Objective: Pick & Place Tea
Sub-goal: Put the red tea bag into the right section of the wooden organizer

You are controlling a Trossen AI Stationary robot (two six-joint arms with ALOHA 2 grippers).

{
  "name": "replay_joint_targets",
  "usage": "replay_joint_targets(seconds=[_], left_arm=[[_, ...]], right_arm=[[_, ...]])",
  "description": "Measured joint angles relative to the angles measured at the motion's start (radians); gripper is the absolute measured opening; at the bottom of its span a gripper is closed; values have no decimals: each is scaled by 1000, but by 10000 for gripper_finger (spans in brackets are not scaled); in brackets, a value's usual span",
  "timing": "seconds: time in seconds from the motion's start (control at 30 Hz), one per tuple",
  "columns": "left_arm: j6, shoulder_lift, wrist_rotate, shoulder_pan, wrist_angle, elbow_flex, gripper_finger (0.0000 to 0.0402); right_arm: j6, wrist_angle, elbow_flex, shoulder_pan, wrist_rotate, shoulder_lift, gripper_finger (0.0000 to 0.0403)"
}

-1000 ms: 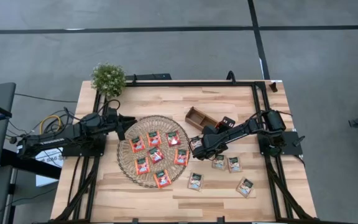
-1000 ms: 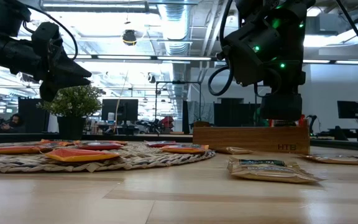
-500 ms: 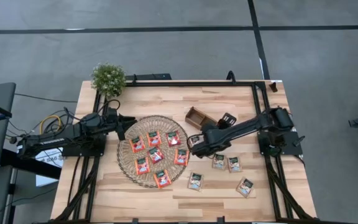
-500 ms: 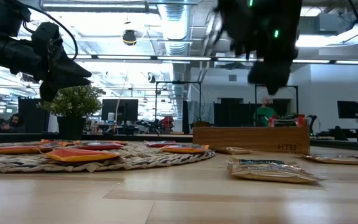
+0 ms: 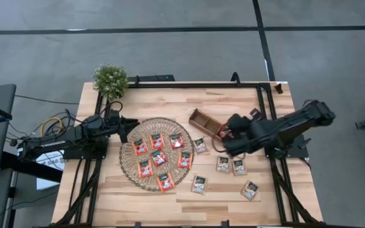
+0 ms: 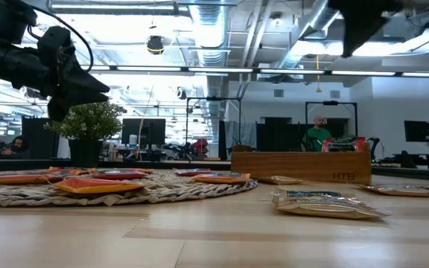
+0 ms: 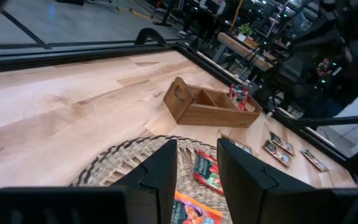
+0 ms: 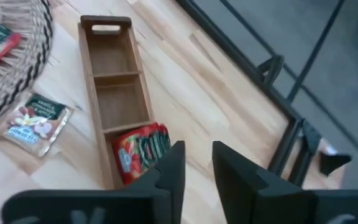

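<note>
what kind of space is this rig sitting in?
Looks like an open-plan lab or office workshop. The low view shows exposed ceiling ducts, rows of monitors and a person behind the wooden table; the floor around it is bare concrete.

A: Where does each camera sit relative to the tray (image 5: 206,120)?

B: The high view looks straight down from well above, taking in the whole table (image 5: 233,98), with the tray near the middle. The low view sits at table-top height, far from the tray (image 6: 301,167), facing level across the table toward it and the room behind.

A: And the wrist cameras?

B: The left wrist view looks across the mat (image 7: 120,163) toward the tray (image 7: 207,107), fairly far off. The right wrist view looks down on the tray (image 8: 112,81) from close above.

A: What do they share?

B: All four show the tray; the high view and both wrist views also show the mat's edge beside it.
</note>
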Motion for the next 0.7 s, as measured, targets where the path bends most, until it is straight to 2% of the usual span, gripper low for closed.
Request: replay_joint_targets(seconds=[0.2,0.33,0.5,0.7], left_arm=[[-38,0,78,0,0,0,105],[-81,0,117,0,24,0,105],[-84,32,127,-1,134,1,105],[-80,189,102,-26,152,94,105]], right_arm=[[161,11,-148,117,5,-159,6],[283,58,-238,213,73,-257,10],[414,133,-339,351,175,-380,2],[479,220,-406,502,282,-482,3]])
